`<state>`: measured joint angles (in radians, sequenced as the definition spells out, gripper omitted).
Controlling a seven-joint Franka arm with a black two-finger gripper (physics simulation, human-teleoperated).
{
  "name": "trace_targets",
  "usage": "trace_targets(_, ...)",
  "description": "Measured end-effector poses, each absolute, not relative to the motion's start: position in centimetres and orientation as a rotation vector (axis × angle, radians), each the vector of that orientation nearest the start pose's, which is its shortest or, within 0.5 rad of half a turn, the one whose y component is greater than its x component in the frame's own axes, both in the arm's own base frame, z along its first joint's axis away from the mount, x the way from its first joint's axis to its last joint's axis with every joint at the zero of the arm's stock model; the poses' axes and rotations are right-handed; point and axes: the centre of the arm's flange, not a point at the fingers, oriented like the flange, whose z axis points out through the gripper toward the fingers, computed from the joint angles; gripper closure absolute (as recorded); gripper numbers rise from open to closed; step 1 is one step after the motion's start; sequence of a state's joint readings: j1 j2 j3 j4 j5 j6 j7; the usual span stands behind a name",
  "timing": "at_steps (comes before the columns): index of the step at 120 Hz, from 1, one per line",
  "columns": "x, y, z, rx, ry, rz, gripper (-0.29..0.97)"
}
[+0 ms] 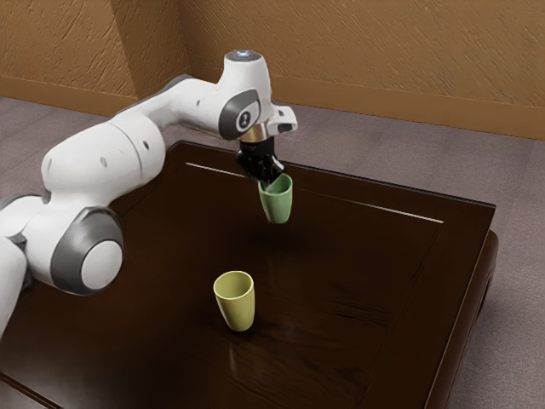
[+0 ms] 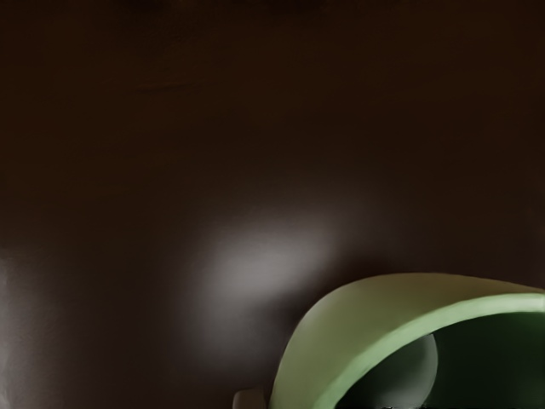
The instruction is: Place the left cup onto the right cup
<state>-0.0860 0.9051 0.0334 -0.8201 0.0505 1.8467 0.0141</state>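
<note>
Two cups: green cup (image 1: 277,201) hangs above table (image 1: 383,273), gripper (image 1: 270,181) jaws clamped on its rim. Probably light, stiff, slick, so a rim hold suits. Yellow cup (image 1: 234,300) stands upright.

The arm (image 1: 102,162) is white with grey joints, its gripper (image 1: 271,181) black. The pale green cup (image 1: 277,201) is a soft mint, the yellow-green cup (image 1: 234,300) duller, olive-tinged. The table (image 1: 366,273) is glossy dark brown, almost black. The wall (image 1: 383,51) is tan with a rough, streaked texture, and the floor (image 1: 409,153) is grey-brown.
</note>
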Motion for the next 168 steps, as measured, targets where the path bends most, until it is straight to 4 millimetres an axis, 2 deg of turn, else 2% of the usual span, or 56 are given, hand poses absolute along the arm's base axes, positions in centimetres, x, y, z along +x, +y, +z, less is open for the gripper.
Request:
trace_targets(22,77.7,-4.9,44.2,-3.06,0.134,-0.221,0.78)
trace_targets(40,75.2,-5.3,46.7,-3.071,0.139,-0.175,0.78)
trace_targets(58,73.1,-5.9,47.4,-3.09,0.147,-0.12,0.78)
trace_targets(88,69.4,-8.3,47.9,-3.11,0.163,-0.042,0.79)
trace_targets(124,64.2,-12.5,49.6,-3.1,0.177,-0.004,0.79)
trace_targets(150,59.8,-13.5,50.2,-3.087,0.133,0.032,0.79)
trace_targets(168,57.6,-13.2,49.7,-3.082,0.074,0.053,0.79)
